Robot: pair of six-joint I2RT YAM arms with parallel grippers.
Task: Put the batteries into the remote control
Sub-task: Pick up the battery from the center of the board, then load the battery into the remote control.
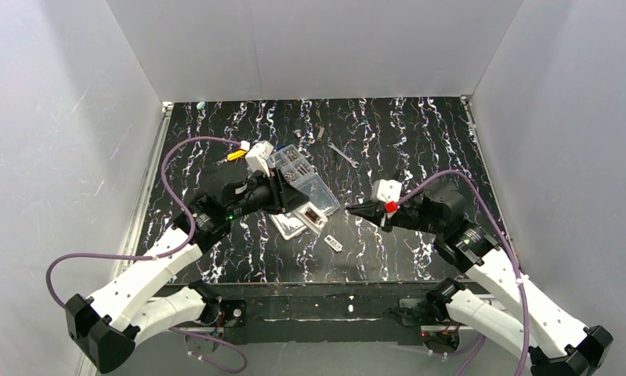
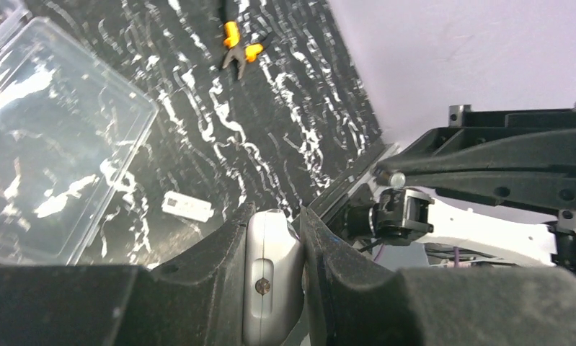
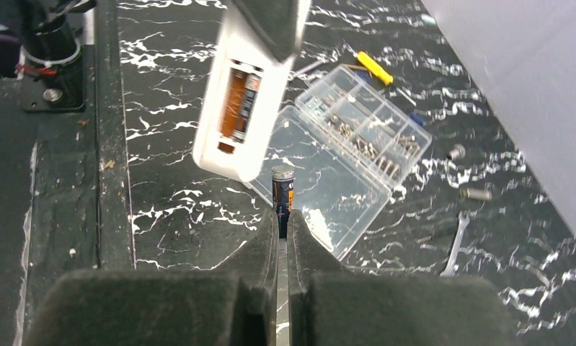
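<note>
Upper centre of the right wrist view: the remote control (image 3: 234, 108), clamped by the left gripper (image 2: 274, 220). The right gripper (image 3: 282, 223) pinches a battery (image 3: 282, 186); best line it lengthwise with the compartment before pressing

This looks like a robot lab, set up as a small test booth. Plain white walls (image 1: 317, 47) stand on three sides of a bench (image 1: 419, 141) with a black top streaked white. Two white robot arms are bolted along the bottom edge of the top view. Their black two-finger ends are the left hand (image 1: 292, 202) and the right hand (image 1: 356, 211). Purple cables (image 1: 168, 168) loop off the arms. Left of the middle lie a clear box (image 1: 294, 163) of small metal bits and a yellow-handled tool (image 1: 237, 155), with a little wrench (image 1: 342, 153) near the middle.
</note>
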